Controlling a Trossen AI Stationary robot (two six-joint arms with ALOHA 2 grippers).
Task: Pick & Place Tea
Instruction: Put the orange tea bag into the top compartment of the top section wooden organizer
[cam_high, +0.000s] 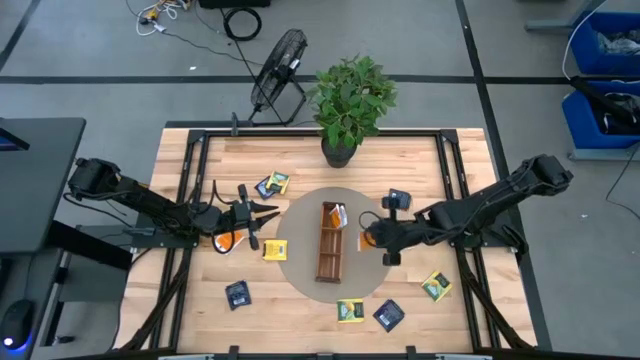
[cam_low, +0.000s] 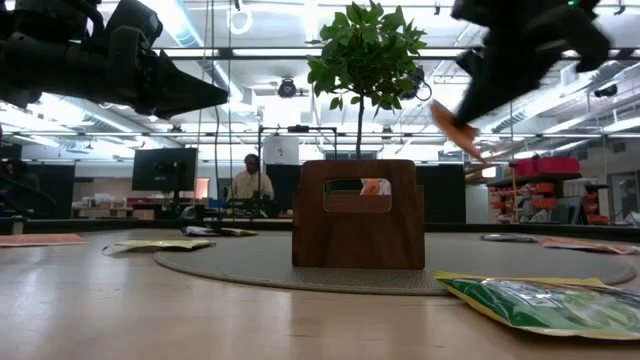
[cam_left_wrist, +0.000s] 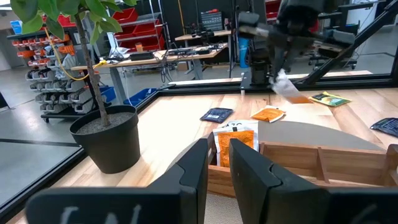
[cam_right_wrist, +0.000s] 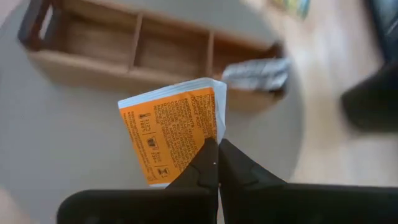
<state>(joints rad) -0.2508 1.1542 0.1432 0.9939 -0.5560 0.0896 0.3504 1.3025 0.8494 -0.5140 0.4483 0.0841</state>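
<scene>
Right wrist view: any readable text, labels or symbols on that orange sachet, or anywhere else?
Orange sachet, pinched in the right gripper: lines of black print and small pictograms, too blurred to read.
Sachet in the wooden tray, left wrist view: dark print near its top, too small to read.
Green-yellow sachet, low view: pattern only, no legible words.
No other text can be read.

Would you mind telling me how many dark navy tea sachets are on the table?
4. Back-left sachet, beside a yellow one; back-right sachet, by the right arm; front-left sachet; front-right sachet. The arms may hide more.
</scene>
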